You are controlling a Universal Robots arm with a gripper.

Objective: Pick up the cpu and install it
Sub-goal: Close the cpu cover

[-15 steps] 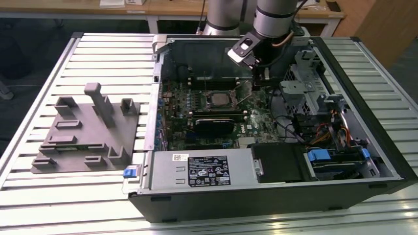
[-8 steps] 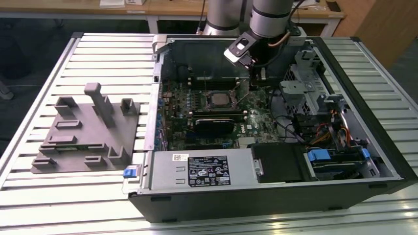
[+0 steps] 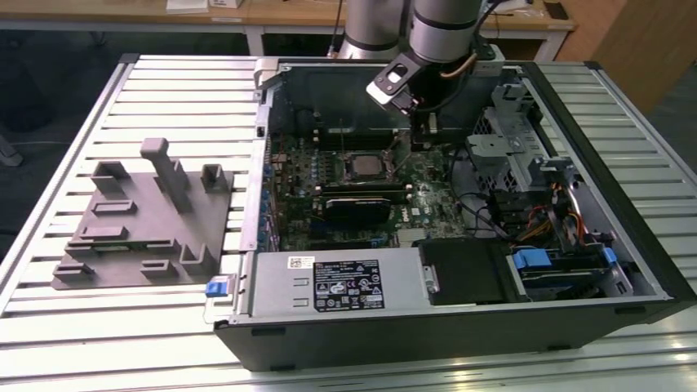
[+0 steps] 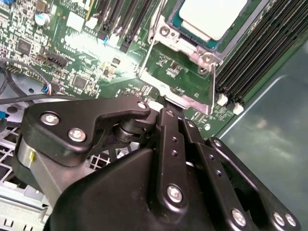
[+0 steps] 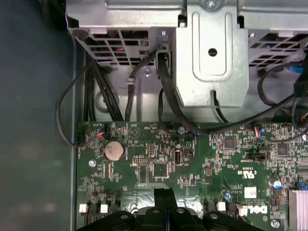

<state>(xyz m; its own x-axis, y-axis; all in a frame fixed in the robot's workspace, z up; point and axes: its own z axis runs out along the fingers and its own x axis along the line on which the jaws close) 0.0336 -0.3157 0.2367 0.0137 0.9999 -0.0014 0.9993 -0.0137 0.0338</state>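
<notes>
Open computer case (image 3: 458, 331): lying on its side on the slatted table (image 3: 163, 90), with the green motherboard (image 4: 72, 57) facing up. Cpu (image 4: 211, 17): silver top showing, sitting inside the metal-framed socket (image 4: 161, 36) near the middle of the board; in the exterior view it is lying at (image 3: 363, 167). Gripper (image 4: 168, 108): reaching down into the case, hovering just beside the socket's frame, on the exterior view's right of the cpu. Its black fingers (image 5: 161, 197) are pressing flat together and gripping nothing. Grey plastic fixture (image 3: 142, 220): standing on the table outside the case, at the exterior view's left, well apart from the arm.
</notes>
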